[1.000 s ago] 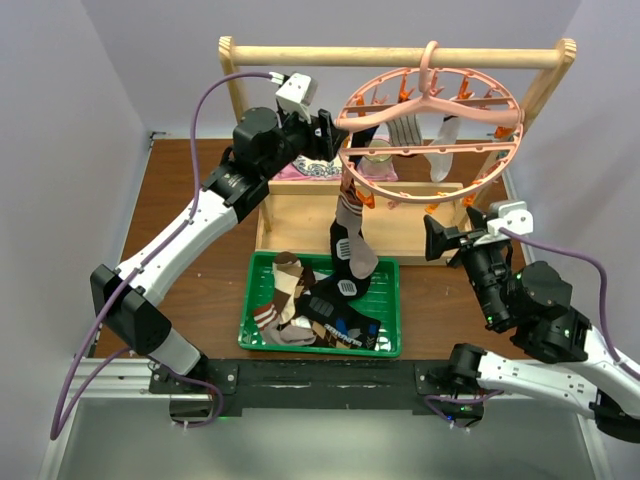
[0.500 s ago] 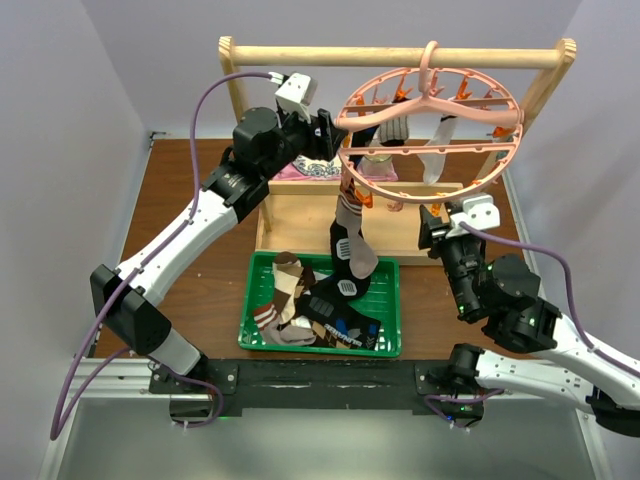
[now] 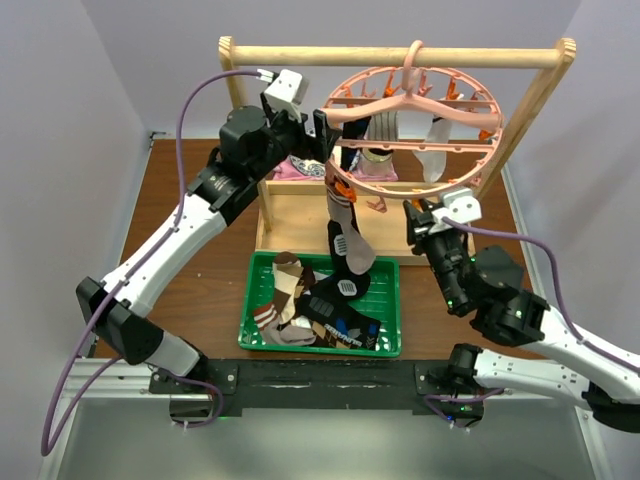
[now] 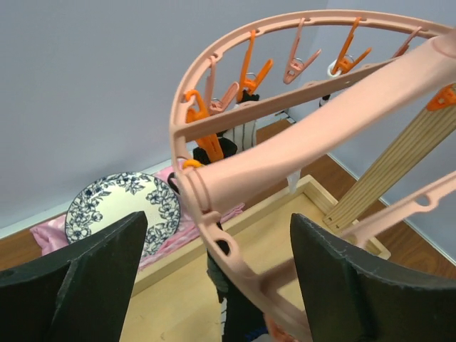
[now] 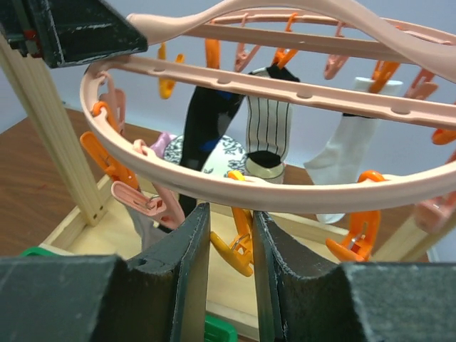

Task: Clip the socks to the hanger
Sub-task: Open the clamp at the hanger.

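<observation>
The left gripper [image 4: 217,235] is found with its jaws spread wide, and the hanger [image 4: 320,121] is straddled: the pink rim and a spoke run through the gap, and no finger is seen to touch them. The right gripper [image 5: 231,271] is found with its jaws drawn narrow, and an orange clip [image 5: 239,249] from the near rim hangs in the slot between them. Whether the pads are pressed on it cannot be told. Above and beyond the right jaws three pieces are seen already clipped: a black sock [image 5: 210,117], a striped sock [image 5: 267,128] and a white sock [image 5: 342,146]. A brown-and-black sock [image 3: 342,225] is hung below the left jaws, with its toe dropped into the green tray [image 3: 320,349], where the loose socks [image 3: 290,305] are heaped (well below both grippers). The hanger is judged light and free to swing on the wooden rack bar [image 3: 300,52], so a push on one clip is likely to tilt the ring unless the rim is steadied on the opposite side. The clips are judged small, stiff and sprung, and are best pinched at the tails, not the mouth. The socks are judged soft, limp and nearly weightless. They are best taken at the cuff, where the knit is thickest, and only a short edge need be fed into a clip.
</observation>
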You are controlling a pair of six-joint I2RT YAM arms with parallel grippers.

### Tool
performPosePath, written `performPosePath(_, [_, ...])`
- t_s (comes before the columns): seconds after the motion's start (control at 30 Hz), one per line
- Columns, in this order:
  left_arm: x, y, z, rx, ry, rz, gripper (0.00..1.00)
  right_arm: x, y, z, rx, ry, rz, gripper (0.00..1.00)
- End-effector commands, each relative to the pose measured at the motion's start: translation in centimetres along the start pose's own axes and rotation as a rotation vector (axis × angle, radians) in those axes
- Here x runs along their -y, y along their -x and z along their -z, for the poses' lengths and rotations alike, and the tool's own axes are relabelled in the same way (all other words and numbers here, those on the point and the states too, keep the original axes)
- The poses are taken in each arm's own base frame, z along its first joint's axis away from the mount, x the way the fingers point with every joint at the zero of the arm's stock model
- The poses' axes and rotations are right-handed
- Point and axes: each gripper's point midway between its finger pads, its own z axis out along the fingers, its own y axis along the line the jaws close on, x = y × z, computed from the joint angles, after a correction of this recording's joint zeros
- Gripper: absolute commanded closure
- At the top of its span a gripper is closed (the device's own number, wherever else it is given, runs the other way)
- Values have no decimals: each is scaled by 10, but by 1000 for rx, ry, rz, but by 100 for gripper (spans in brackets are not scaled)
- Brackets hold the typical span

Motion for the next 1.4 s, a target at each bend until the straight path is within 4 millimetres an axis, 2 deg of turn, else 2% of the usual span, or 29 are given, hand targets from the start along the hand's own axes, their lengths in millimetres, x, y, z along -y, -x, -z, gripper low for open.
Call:
performPosePath(0.0, [3, 69, 39, 140, 4, -49, 11, -37, 2, -14, -21, 109, 11, 91])
performPosePath(0.07, [6, 82, 51, 159, -1, -54, 6, -47, 0, -21, -31, 111, 3, 94])
performPosePath(0.13, [10, 94, 63, 173, -15, -66, 0, -47, 6, -26, -30, 79, -41, 98])
performPosePath(0.3, [17, 116, 96, 195, -40, -76, 0, -74, 11, -39, -31, 125, -134, 99])
performPosePath(0.37, [24, 114, 105, 188, -74, -70, 0, -80, 18, -42, -28, 133, -174, 100])
performPosePath(0.4, [27, 117, 116, 194, -87, -54, 0, -87, 17, -44, -36, 142, -216, 100])
performPosePath(0.47, [38, 104, 124, 166, -156, -40, 0, -90, 25, -46, -29, 142, -263, 100])
performPosePath(0.5, [46, 104, 134, 164, -193, -16, 0, -96, 27, -47, -33, 163, -289, 100])
performPosePath(0.57, [63, 80, 139, 110, -303, 7, 0, -102, 35, -47, -27, 194, -326, 100])
performPosePath(0.63, [81, 68, 151, 85, -411, 45, 0, -103, 44, -44, -10, 216, -350, 100])
performPosePath(0.67, [83, 55, 149, 63, -434, 63, 0, -103, 45, -44, -7, 215, -356, 100])
performPosePath(0.73, [93, 43, 153, 33, -493, 100, 1, -99, 47, -41, -6, 215, -364, 100])
performPosePath(0.93, [96, 4, 141, -51, -525, 197, 3, -85, 47, -27, 6, 219, -401, 100])
performPosePath(1.03, [95, -12, 135, -79, -515, 241, 4, -93, 52, -21, 19, 285, -416, 100])
performPosePath(1.1, [97, -16, 133, -88, -523, 263, 4, -97, 50, -21, 12, 304, -410, 100])
performPosePath(1.2, [104, -3, 134, -61, -563, 278, 4, -104, 48, -20, -1, 330, -408, 100])
performPosePath(1.33, [119, 6, 146, -42, -665, 264, 4, -110, 48, -21, -6, 348, -417, 100])
performPosePath(1.37, [121, 3, 148, -47, -683, 261, 5, -110, 48, -22, -8, 348, -419, 100])
